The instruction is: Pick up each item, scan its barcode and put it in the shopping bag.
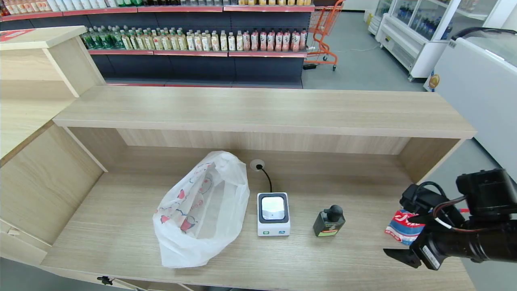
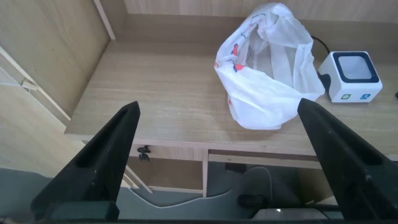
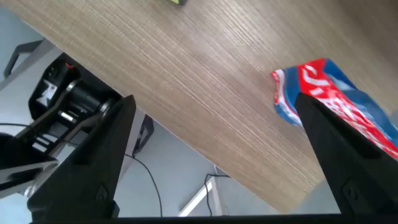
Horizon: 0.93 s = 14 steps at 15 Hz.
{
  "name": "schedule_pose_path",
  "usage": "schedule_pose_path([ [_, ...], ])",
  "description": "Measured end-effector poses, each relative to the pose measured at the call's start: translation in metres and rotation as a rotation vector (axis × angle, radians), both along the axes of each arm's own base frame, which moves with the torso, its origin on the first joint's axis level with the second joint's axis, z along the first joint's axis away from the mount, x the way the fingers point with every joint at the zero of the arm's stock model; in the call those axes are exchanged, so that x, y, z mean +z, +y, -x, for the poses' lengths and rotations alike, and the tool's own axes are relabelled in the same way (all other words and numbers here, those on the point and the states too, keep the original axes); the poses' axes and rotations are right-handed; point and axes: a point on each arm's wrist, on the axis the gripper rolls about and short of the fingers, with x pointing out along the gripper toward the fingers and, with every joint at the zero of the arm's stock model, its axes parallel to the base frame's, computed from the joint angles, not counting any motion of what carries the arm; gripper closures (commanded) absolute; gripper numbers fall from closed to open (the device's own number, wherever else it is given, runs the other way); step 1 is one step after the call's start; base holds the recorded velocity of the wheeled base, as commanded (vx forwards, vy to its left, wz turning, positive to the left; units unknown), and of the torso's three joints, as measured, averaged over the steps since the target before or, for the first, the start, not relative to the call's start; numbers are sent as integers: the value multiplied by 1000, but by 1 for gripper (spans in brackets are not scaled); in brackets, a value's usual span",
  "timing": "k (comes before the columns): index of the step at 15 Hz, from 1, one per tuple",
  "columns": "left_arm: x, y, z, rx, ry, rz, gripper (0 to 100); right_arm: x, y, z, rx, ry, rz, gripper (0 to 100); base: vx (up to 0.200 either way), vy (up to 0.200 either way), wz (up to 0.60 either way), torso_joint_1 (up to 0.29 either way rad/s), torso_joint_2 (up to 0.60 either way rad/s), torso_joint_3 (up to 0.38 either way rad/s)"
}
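Note:
A white plastic shopping bag [image 1: 202,210] with red print lies open on the wooden counter [image 1: 121,226], left of centre. To its right stands the white barcode scanner [image 1: 273,213], window facing up. A dark green bottle [image 1: 328,221] with a black cap stands right of the scanner. At the counter's right end lies a red, white and blue packet [image 1: 398,230], partly hidden by my right arm. My right gripper [image 3: 214,102] hangs open just above the packet [image 3: 336,93]. Back from the counter's front edge, my left gripper [image 2: 216,112] is open and holds nothing, with the bag [image 2: 264,68] ahead of it.
A raised shelf [image 1: 262,109] runs along the back of the counter, with wooden side walls at both ends. The scanner's black cable [image 1: 266,178] leads to a hole in the counter. Store shelves of bottles and freezers stand beyond.

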Motion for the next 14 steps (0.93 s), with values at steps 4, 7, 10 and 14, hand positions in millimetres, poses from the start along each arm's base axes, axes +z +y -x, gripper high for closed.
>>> schedule_pose_path([
  [4,0,0,0,0,0,0,0,-22,14,-28,216,41,-2,0,0,0,0,0,0,0],
  [7,0,0,0,0,0,0,0,-31,20,-49,269,39,31,0,0,0,0,0,0,0],
  [10,0,0,0,0,0,0,0,-37,31,-66,306,39,25,0,0,0,0,0,0,0],
  [14,0,0,0,0,0,0,0,-40,50,-88,366,14,29,0,0,0,0,0,0,0],
])
